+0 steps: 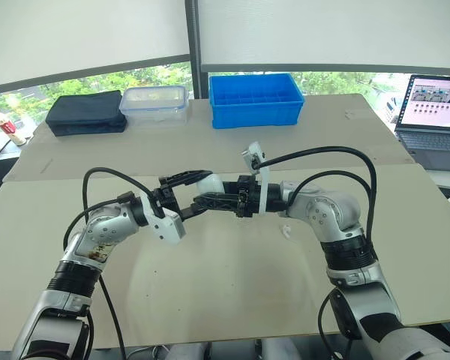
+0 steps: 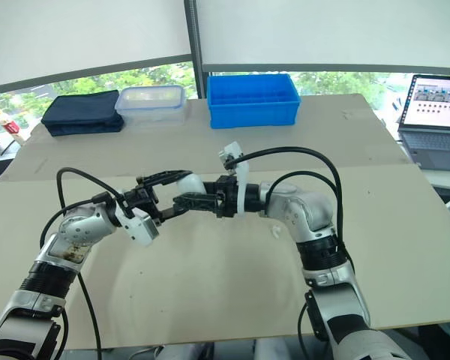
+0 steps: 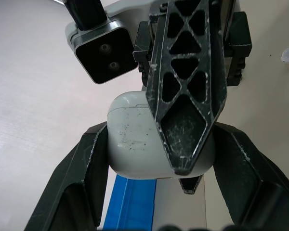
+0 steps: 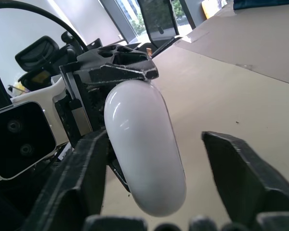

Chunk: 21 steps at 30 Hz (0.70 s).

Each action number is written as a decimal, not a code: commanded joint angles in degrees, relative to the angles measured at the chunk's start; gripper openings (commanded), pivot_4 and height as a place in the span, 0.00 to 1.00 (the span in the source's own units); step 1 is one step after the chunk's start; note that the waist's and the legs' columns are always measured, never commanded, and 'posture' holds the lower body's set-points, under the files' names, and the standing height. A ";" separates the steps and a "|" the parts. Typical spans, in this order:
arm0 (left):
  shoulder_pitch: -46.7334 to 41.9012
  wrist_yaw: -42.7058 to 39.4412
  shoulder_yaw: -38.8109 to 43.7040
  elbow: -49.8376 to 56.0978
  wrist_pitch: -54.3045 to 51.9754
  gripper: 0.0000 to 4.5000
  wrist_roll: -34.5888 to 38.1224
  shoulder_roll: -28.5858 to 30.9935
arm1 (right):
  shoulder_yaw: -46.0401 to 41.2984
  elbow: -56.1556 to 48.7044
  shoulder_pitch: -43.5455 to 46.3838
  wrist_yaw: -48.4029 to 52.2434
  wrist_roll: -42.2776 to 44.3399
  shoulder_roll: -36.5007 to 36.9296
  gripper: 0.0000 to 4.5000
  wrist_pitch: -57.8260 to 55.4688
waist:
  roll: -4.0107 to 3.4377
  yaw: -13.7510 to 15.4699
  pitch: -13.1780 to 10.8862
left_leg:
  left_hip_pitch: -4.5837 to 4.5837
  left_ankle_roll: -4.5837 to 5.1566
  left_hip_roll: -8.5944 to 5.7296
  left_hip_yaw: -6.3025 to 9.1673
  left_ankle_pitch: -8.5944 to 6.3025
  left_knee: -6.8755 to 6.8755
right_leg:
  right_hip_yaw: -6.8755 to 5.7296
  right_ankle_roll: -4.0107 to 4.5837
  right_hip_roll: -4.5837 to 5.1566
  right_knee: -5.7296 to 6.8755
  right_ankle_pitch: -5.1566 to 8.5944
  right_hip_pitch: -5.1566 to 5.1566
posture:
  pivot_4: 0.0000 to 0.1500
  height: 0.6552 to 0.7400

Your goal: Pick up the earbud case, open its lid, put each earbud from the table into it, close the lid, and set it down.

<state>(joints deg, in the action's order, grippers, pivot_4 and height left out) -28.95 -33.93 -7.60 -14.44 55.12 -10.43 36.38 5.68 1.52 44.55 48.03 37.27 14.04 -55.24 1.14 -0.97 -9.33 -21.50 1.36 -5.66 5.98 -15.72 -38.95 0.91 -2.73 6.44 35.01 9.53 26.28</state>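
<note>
Beige flat-topped table point(image 1: 210, 300), carrying the bin, pouch, plastic container and small earbud listed below. Open grey laptop point(image 1: 435, 112) with a lit screen, at the far right edge. Blue rectangular plastic bin point(image 1: 255, 101) with inner dividers, at the far edge near the middle. Dark blue folded fabric pouch point(image 1: 86, 112), at the far left. Clear lidded plastic container point(image 1: 154, 103), between the pouch and the bin, just beside each. Left gripper point(image 3: 160, 132), raised above the table centre, its 2 black fingers pressed against opposite sides of the case. Right gripper point(image 4: 156, 137), facing the left one, its 2 fingers spread apart around the case, 1 finger against it and the other clear. Glossy white rounded earbud case point(image 4: 144, 154), lid closed, held off the table. Small white earbud point(image 1: 285, 231), lying on the table just below the right forearm
</note>
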 commanded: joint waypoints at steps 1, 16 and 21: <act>-0.78 1.10 0.43 0.31 1.60 0.57 0.39 0.70 | -1.48 -1.20 1.45 0.37 1.60 -0.05 0.43 -0.13 | 0.00 -0.03 0.00 | 0.00 0.00 0.00 0.00 0.00 0.00 | 0.00 0.00 0.00 0.00 0.00 0.00 | 1.00 1.00; -0.08 1.30 -0.01 0.77 2.12 1.00 2.50 2.48 | -3.02 3.38 2.73 1.58 -0.16 1.67 0.18 2.79 | 0.00 -0.05 0.00 | 0.00 -0.01 0.00 0.00 0.01 -0.01 | 0.00 0.00 -0.01 0.01 0.00 0.00 | 1.00 1.00; 3.07 -8.32 -1.94 10.96 -16.23 1.00 18.27 5.88 | 1.79 12.27 3.97 -0.86 -13.07 4.44 0.18 16.08 | 0.00 -0.41 0.00 | 0.00 0.00 0.00 0.00 0.00 -0.01 | 0.00 0.00 -0.01 0.05 0.00 0.01 | 1.00 1.00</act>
<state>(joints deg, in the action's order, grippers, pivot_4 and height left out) -26.08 -39.54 -9.68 -7.74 44.84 1.65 41.46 6.21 12.28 47.51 48.04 28.57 17.89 -44.92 1.13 -1.38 -9.33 -21.49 1.37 -5.65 5.96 -15.73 -38.97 0.91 -2.74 6.43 35.11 9.53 26.29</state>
